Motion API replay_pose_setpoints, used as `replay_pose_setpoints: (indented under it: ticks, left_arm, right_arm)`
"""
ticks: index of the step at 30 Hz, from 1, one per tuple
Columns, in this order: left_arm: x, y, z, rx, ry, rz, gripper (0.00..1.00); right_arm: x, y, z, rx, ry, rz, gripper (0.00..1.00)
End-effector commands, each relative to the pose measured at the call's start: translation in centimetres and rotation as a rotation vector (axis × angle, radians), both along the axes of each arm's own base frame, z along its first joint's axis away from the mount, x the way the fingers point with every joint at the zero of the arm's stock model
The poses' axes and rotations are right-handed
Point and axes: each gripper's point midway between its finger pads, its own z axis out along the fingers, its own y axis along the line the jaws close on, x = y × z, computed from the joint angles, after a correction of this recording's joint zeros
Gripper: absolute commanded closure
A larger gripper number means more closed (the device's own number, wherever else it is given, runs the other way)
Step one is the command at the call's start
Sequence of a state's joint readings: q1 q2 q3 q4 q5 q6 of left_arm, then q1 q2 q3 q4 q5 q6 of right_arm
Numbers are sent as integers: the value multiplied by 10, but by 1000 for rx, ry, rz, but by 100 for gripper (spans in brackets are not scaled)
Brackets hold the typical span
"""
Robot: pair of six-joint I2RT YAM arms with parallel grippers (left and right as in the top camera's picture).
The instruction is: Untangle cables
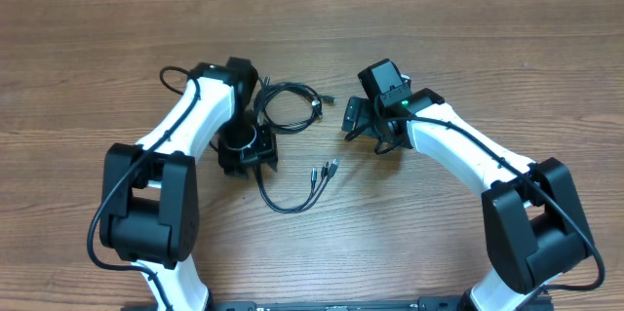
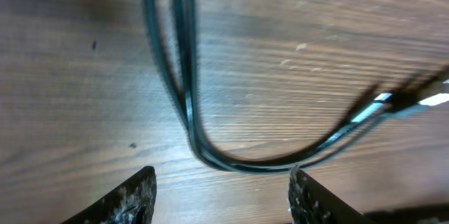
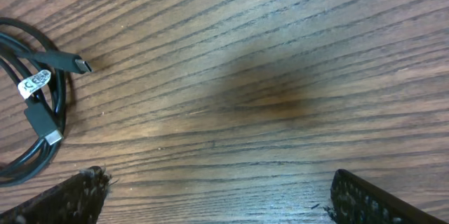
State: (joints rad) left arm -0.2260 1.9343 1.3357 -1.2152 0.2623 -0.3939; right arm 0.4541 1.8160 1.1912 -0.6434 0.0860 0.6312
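Wood table (image 1: 487,38). Left gripper (image 2: 221,196) half open, empty; cables (image 2: 188,104) curve from upper left to right, just ahead. Right gripper (image 3: 217,199) fully open, empty.

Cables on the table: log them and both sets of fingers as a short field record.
coiled cable: loose coil on the wooden table, white label, two USB-C plugs showing
looped cable: U-shaped loop near the coil, plug ends side by side
left fingers: apart, looped cable's bend just ahead, nothing held
right fingers: wide apart over bare wood, coiled cable off to one side
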Motion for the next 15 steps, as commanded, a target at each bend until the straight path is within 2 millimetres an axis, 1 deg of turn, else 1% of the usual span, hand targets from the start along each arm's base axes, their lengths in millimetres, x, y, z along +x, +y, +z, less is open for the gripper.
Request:
replay_pose_setpoints:
  ticks: [1,5,8,10,12,15]
  left_arm:
    - [-17,7,-7,91,33,65,41]
    - [-33,4,-27,94,56,64,45]
    - [-43,-4,-39,51,67,65,48]
    - [-52,-6,-48,52,79,76,50]
    - [-58,-4,-55,60,84,74,51]
    - [-65,1,-66,74,76,70,65]
  right_arm:
    - [6,-1,6,-13,-31,-4,0]
    - [6,-1,6,-13,-31,-3,0]
    - [6,-1,6,-13,-31,-4,0]
    - [6,-1,6,-13,-31,-4,0]
    - [6,-1,6,-13,-31,-4,0]
    - [6,-1,6,-13,-31,-4,0]
